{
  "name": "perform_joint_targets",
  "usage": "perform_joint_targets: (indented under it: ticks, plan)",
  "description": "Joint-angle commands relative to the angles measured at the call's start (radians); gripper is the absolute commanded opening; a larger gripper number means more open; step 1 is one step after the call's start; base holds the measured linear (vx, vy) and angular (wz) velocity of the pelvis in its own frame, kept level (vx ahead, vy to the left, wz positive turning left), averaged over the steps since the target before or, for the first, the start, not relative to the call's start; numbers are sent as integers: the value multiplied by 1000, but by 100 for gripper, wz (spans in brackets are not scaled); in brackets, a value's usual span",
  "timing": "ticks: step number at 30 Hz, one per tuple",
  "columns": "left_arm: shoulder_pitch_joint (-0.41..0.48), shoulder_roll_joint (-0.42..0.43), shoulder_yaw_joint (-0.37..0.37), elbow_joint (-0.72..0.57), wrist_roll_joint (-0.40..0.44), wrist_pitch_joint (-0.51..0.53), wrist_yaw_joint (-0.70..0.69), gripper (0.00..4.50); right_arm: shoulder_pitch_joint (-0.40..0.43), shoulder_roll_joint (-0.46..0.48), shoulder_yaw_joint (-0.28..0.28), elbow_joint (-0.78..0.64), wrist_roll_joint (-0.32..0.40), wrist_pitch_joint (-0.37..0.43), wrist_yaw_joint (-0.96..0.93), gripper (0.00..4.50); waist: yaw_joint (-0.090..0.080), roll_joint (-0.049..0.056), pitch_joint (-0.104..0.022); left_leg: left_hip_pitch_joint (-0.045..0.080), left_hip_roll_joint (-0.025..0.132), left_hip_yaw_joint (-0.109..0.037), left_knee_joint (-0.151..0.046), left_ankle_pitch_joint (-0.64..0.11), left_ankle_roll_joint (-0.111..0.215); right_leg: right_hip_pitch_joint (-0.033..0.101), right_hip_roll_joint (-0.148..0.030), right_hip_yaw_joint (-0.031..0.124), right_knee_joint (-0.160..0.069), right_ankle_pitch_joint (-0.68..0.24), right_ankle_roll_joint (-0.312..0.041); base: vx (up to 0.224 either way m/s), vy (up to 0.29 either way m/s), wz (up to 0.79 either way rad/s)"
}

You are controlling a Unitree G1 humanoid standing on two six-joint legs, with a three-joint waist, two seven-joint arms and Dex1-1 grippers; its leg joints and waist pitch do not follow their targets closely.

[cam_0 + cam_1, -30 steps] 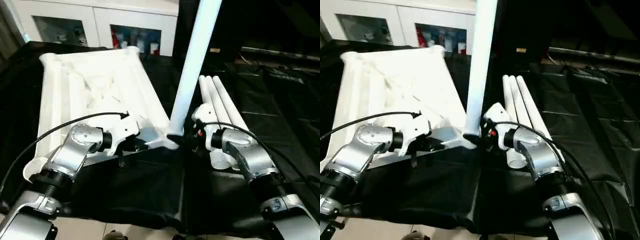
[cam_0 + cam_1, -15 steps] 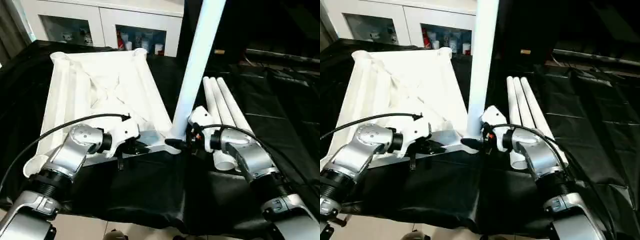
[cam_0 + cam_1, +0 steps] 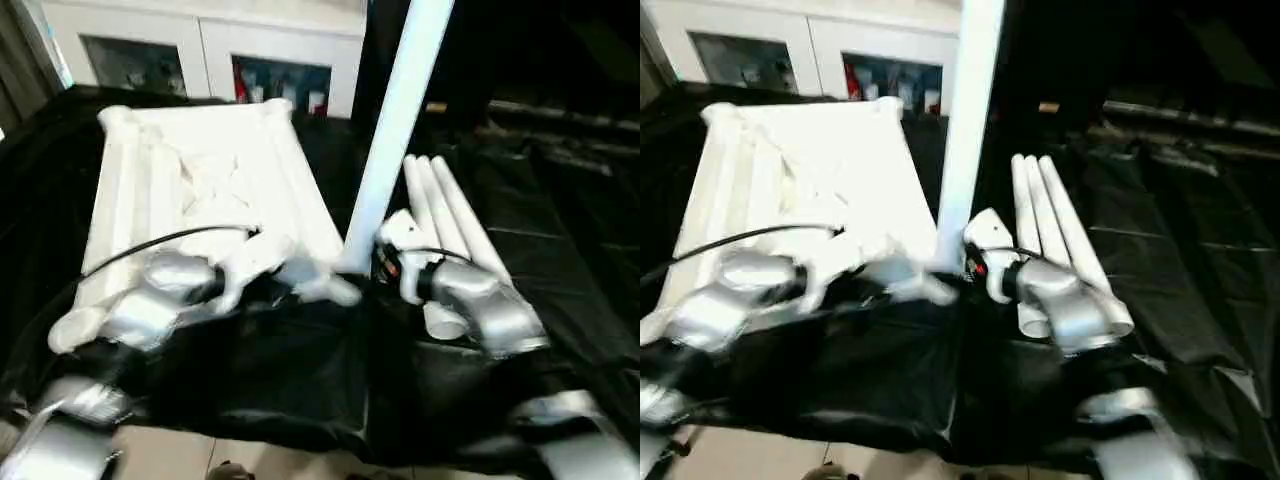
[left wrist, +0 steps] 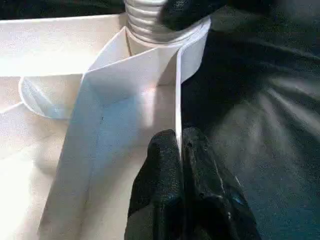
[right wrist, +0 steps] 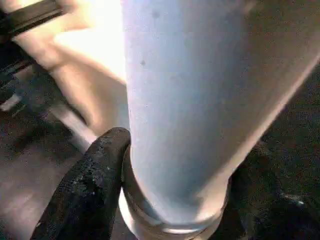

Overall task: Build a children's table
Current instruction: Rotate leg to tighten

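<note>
- Pinching the raised rim (image 4: 177, 125) of the top (image 3: 200, 185) near its lower-right corner, left gripper (image 4: 181, 165) clamped tight on the thin wall with a finger on each side; likely there to steady the top against the push and twist at the socket.
- Standing upright at centre frame, one leg (image 3: 395, 130), its foot seated in the corner socket (image 4: 165, 37); ridged collar visible at the joint in the left wrist view.
- Bracketing the leg's base, right gripper (image 5: 175, 170), with one black finger (image 5: 95, 180) on each side of the tube; jaws apart to the tube's width, though hard to say whether truly pressing or just loosely around it.
- Lying underside-up on the black cloth (image 3: 300, 380), upper left of the frame, top with ribs showing; sensible, since sockets face up that way.
- Waiting side by side right of centre, three spare legs (image 3: 445, 215), close to the right arm, touching one another.
- Judging progress: first leg going in, three sockets unfilled.
</note>
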Motion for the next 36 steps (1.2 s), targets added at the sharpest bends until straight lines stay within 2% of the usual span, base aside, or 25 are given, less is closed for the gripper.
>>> perform_joint_targets:
  ticks: [1,3,4,6,7,8,9,10,11,12,14,15,16,17,18,21,25,26,27,29,31,33,34,36]
  plan:
    - [-34,-48,13,57,34,51,141,0,5,42,-50,102,-6,48,-193,264,-7,9,-50,12,27,-13,-72,-286,-29,40,-80,60,-108,-514,-82,0,0,0]
    - [-83,-147,35,127,49,101,310,0,-14,149,-93,195,9,41,-388,264,-13,10,-47,27,20,-16,-68,-352,-34,31,-78,48,-130,-621,-30,0,0,0]
    - [-83,-149,35,128,49,102,313,0,-15,151,-94,197,9,40,-390,264,-15,9,-46,31,19,-16,-66,-367,-32,27,-78,45,-135,-640,-19,0,0,0]
    - [-91,-166,38,138,52,112,341,0,-19,172,-99,211,14,34,-416,264,-15,14,-47,37,20,-21,-67,-397,-24,30,-80,33,-147,-658,4,0,0,0]
    - [-97,-187,38,144,54,121,366,0,-30,198,-102,232,18,27,-440,264,-18,22,-47,35,22,-25,-72,-412,-18,36,-80,28,-150,-639,7,0,0,0]
    - [-100,-200,36,144,57,127,377,0,-40,216,-103,245,20,18,-448,264,-20,21,-47,35,25,-26,-75,-421,-18,36,-79,28,-152,-629,6,0,0,0]
    - [-102,-215,33,141,60,134,387,0,-53,236,-101,258,20,8,-453,299,-28,22,-49,35,28,-31,-80,-444,-18,41,-78,22,-150,-600,-1,0,0,0]
    - [-102,-219,32,140,61,136,389,0,-57,242,-100,261,19,5,-454,299,-29,22,-50,35,29,-31,-81,-449,-19,40,-80,23,-149,-591,-5,0,0,0]
    - [-102,-230,31,140,64,137,393,0,-71,261,-110,273,22,-8,-456,334,-31,23,-48,37,29,-31,-81,-458,-20,37,-79,24,-150,-586,-9,0,0,0]
    - [-103,-236,31,141,67,135,394,0,-79,271,-118,280,24,-16,-456,334,-37,22,-45,41,28,-31,-81,-485,-19,33,-77,22,-153,-595,-12,0,0,0]
    - [-100,-236,26,141,70,122,381,0,-95,281,-126,298,21,-31,-457,343,-47,23,-46,33,29,-38,-84,-505,-20,43,-81,16,-152,-599,-9,0,0,0]
    - [-100,-235,26,141,70,121,380,0,-96,281,-126,299,20,-32,-457,368,-56,25,-49,22,31,-42,-89,-502,-21,55,-81,12,-150,-579,-6,0,0,0]
    - [-94,-225,21,136,71,106,364,0,-102,274,-116,302,9,-52,-450,368,-62,27,-51,16,34,-44,-91,-497,-18,61,-84,10,-148,-553,-10,0,0,0]
    - [-88,-213,15,129,71,84,341,0,-104,265,-105,298,3,-64,-430,377,-65,26,-51,15,35,-45,-91,-498,-17,60,-88,8,-147,-544,-12,0,0,0]
    - [-87,-212,14,128,71,81,338,0,-104,264,-104,298,2,-66,-428,377,-69,24,-52,8,34,-47,-92,-494,-17,65,-91,6,-146,-544,-15,0,0,0]
    - [-66,-167,3,99,64,48,265,0,-88,206,-68,243,-10,-84,-321,377,-66,16,-53,13,30,-35,-86,-432,3,55,-96,20,-146,-524,-39,0,0,0]
    - [-51,-134,-2,75,57,37,211,0,-73,149,-53,197,-19,-89,-232,377,-54,12,-53,6,34,-29,-88,-355,16,58,-92,31,-129,-445,-72,0,0,0]
    - [-42,-114,-7,64,53,18,176,0,-64,113,-45,168,-23,-87,-178,377,-53,14,-52,8,34,-25,-87,-347,19,53,-93,36,-125,-442,-85,0,0,0]
    - [-24,-81,-13,41,44,0,113,0,-49,45,-20,119,-29,-90,-74,377,-40,13,-58,10,36,-19,-83,-301,29,57,-91,41,-116,-381,-102,56,-30,5]
    - [-11,-60,-21,24,33,-25,64,0,-41,10,-10,91,-27,-85,-24,377,-34,14,-62,12,38,-15,-82,-259,36,55,-89,46,-106,-317,-127,63,-33,7]
    - [5,-28,-34,1,26,-30,12,0,-30,-36,-10,49,-14,-62,24,377,-26,6,-67,6,32,-5,-73,-189,54,55,-82,56,-84,-215,-168,73,-49,10]
    - [23,-3,-38,-27,4,-46,-49,0,-19,-74,-3,17,-6,-53,75,377,-17,5,-70,-5,27,-2,-67,-117,77,60,-78,61,-66,-119,-188,63,-56,5]
    - [33,9,-40,-44,-7,-57,-80,0,-12,-92,6,1,-5,-51,107,377,-10,9,-72,-1,27,0,-64,-84,87,57,-77,63,-60,-70,-204,55,-54,5]
    - [43,25,-48,-64,-14,-69,-115,0,-5,-110,22,-14,-5,-51,150,377,-4,7,-69,-4,25,1,-62,-67,96,59,-70,69,-52,-25,-214,25,-21,3]
